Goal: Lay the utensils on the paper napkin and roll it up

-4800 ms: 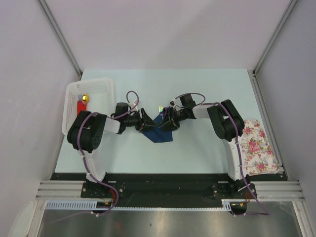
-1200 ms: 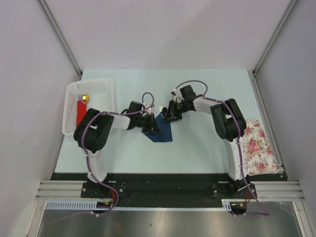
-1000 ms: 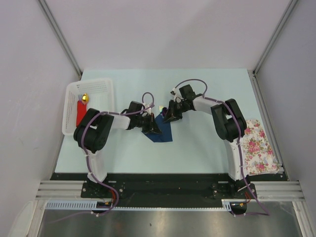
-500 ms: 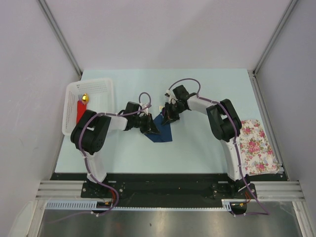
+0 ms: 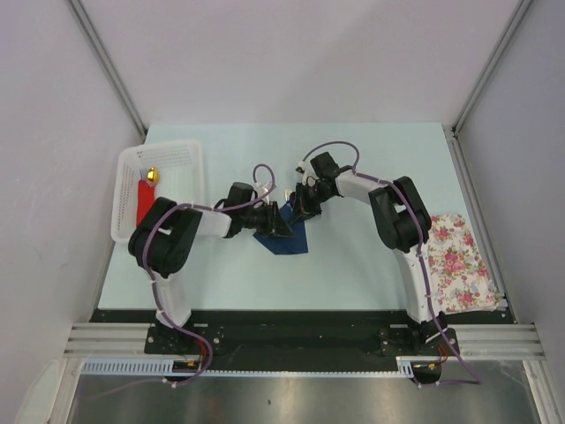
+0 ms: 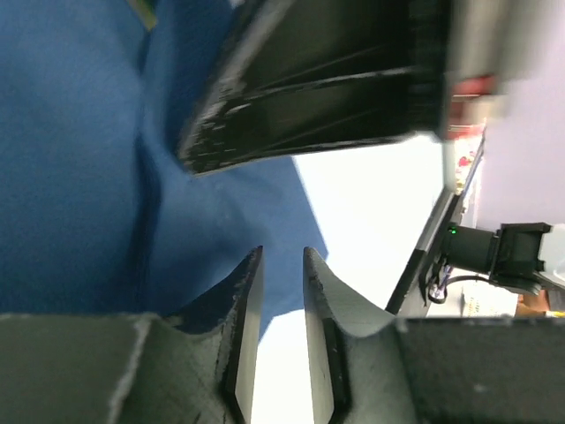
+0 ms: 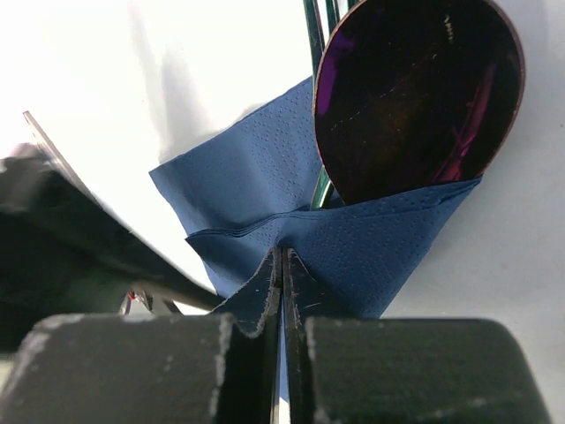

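The navy-blue paper napkin (image 5: 288, 243) lies mid-table, folded over the utensils. In the right wrist view a shiny purple spoon bowl (image 7: 415, 97) and thin green stems (image 7: 315, 35) stick out from under the napkin's (image 7: 256, 177) folded edge. My right gripper (image 7: 282, 252) is shut, pinching that fold at its tips. My left gripper (image 6: 282, 253) hovers low over the napkin's (image 6: 71, 177) other side. Its jaws stand slightly apart with the napkin and a little bare table showing between them. From above, the left gripper (image 5: 282, 227) and right gripper (image 5: 299, 211) nearly meet over the napkin.
A white basket (image 5: 187, 159) at the table's left edge holds a red flat object (image 5: 144, 201) with a gold ball (image 5: 154, 175). A floral cloth (image 5: 459, 261) lies at the right edge. The right gripper's black finger (image 6: 318, 97) fills the upper part of the left wrist view.
My left gripper has closed partway and shifted slightly right. My right gripper has moved a little left and closed on the napkin's folded edge.
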Tool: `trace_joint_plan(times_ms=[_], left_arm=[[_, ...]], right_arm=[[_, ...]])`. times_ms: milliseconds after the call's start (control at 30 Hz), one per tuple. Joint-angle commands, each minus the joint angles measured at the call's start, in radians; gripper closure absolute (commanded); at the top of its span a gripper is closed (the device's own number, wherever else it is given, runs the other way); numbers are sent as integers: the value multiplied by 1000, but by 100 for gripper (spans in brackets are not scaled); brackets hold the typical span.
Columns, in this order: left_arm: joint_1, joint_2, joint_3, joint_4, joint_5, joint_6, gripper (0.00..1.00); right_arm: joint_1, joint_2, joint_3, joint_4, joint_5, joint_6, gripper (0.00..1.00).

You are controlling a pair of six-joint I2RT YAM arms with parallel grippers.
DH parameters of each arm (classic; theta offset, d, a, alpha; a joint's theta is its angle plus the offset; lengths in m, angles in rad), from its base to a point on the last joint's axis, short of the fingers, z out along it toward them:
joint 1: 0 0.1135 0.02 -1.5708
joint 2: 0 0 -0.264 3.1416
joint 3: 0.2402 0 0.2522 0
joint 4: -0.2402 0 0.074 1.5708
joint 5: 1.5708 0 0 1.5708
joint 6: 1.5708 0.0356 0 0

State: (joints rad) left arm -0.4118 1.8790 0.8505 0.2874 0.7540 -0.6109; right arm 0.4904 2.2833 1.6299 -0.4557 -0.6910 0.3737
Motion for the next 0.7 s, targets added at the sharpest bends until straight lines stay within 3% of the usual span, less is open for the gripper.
trace_joint_plan(times_ms=[0,267,467,533,600,667], left_arm=[[-2,55,48,-48,-40,8,74],[25,92,104,-281,-111,148,95],[68,65,111,-401,-130,258,98],[70,60,116,-406,-115,278,98],[80,28,95,-358,-59,239,90],[108,-20,24,-216,16,180,74]], right_arm=[[-1,64,-5,-15,113,-12,100],[-1,54,-11,-6,125,21,100],[10,28,-18,14,105,50,100],[10,33,-15,14,116,47,100],[7,42,-16,9,131,39,100],[4,53,-18,6,139,33,100]])
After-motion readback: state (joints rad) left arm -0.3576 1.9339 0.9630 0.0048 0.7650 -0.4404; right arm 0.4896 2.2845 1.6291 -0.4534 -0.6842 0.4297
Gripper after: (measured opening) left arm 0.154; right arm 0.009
